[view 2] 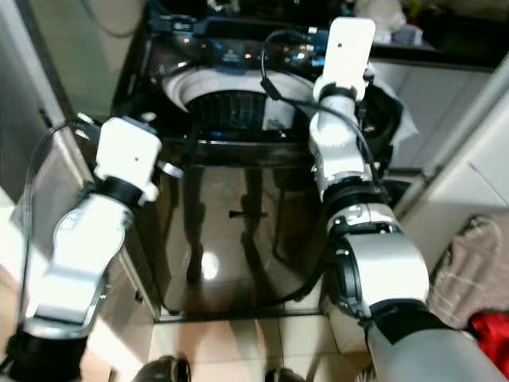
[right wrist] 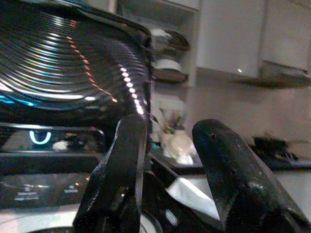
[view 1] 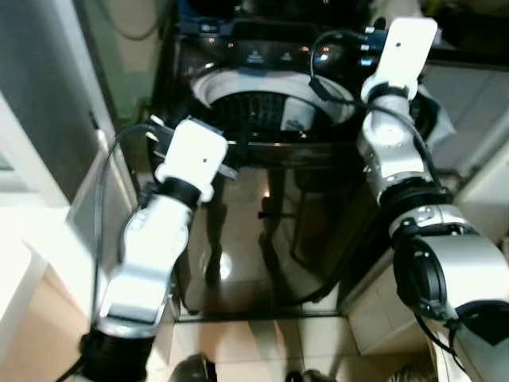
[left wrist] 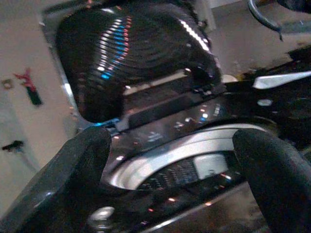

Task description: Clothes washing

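The robot is standing over a glossy black top-loading washing machine (view 1: 262, 231) whose ribbed dark lid (left wrist: 136, 53) is standing raised behind the white-rimmed round drum opening (view 1: 238, 87), so the step in hand looks like working at the open machine, either loading it or setting it going. The left end effector (left wrist: 170, 160) is hovering just short of the machine's near front edge, its two black fingers (left wrist: 73, 170) spread wide and gripping nothing, with the drum rim and the lit control panel (left wrist: 170, 126) lying directly ahead between them. The right end effector (right wrist: 167, 160) is reaching farther, over the far right side of the opening, its fingers parted to a narrower gap and also carrying nothing; the raised lid is just beside it and a cluttered kitchen counter with small pale items is beyond. No clothes can be made out inside the drum, which is too dark to judge. A crumpled beige cloth (view 2: 473, 263) and something red (view 2: 493, 334) are lying low, behind and outside the right arm. The next move probably calls for either fetching that laundry or lowering the lid and pressing a panel button.
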Available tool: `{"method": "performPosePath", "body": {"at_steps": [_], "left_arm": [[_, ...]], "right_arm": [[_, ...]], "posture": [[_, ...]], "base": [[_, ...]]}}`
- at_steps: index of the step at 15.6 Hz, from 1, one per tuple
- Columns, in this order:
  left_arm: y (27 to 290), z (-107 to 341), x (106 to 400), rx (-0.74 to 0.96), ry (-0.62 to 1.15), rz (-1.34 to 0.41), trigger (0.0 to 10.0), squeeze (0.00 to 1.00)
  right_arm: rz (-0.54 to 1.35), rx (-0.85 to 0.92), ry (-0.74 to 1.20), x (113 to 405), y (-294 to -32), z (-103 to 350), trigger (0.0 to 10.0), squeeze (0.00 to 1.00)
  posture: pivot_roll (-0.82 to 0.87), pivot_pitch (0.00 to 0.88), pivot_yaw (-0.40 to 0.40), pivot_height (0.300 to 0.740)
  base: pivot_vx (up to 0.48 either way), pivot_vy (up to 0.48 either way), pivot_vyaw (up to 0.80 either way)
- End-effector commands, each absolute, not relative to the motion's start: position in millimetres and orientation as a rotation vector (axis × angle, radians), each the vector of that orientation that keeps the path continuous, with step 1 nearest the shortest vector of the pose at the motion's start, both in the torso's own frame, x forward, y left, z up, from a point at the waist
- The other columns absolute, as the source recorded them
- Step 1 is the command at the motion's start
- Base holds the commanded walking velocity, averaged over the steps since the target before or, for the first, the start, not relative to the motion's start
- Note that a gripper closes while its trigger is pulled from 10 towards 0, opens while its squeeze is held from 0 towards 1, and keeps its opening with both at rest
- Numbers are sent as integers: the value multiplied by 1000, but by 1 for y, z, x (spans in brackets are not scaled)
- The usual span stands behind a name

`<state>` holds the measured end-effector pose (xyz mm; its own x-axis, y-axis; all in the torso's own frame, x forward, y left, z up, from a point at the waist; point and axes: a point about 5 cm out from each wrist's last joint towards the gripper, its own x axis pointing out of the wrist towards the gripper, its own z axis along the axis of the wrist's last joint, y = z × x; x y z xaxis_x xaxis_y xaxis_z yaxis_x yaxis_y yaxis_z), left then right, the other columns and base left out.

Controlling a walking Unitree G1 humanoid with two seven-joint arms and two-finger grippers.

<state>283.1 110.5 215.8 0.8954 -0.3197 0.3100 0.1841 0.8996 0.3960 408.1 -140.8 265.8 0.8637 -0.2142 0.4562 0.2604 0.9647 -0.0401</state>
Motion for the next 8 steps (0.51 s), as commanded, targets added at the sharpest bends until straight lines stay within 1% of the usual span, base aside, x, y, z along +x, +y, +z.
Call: {"method": "performPosePath", "body": {"at_steps": [1,2,3,5,6,7,8], "left_arm": [[108,207,286,365,-352,-276,10000,0],[113,192,287,341,-289,-260,10000,0],[114,190,287,335,-281,-254,10000,0],[117,182,283,321,-262,-231,10000,0],[116,180,278,329,-265,-237,10000,0],[115,177,269,323,-265,-246,10000,0],[115,175,264,314,-260,-245,10000,0]], "right_arm": [[-212,-89,-447,407,-134,259,10000,0],[-98,-60,-377,404,-125,235,10000,0],[-85,-49,-369,402,-126,229,10000,0],[-55,-46,-373,387,-133,207,10000,0],[-34,-43,-399,371,-139,197,10000,0],[7,-71,-428,340,-148,187,10000,0],[61,-87,-445,323,-147,185,10000,0]], "posture": [[47,1,-34,740],[41,10,-39,740],[31,17,-39,740],[19,28,-39,740],[15,34,-40,740],[1,35,-40,740],[2,39,-40,740]], "base": [[0,0,0],[0,0,0],[0,0,0],[0,0,0],[0,0,0],[0,0,0],[0,0,0]]}}
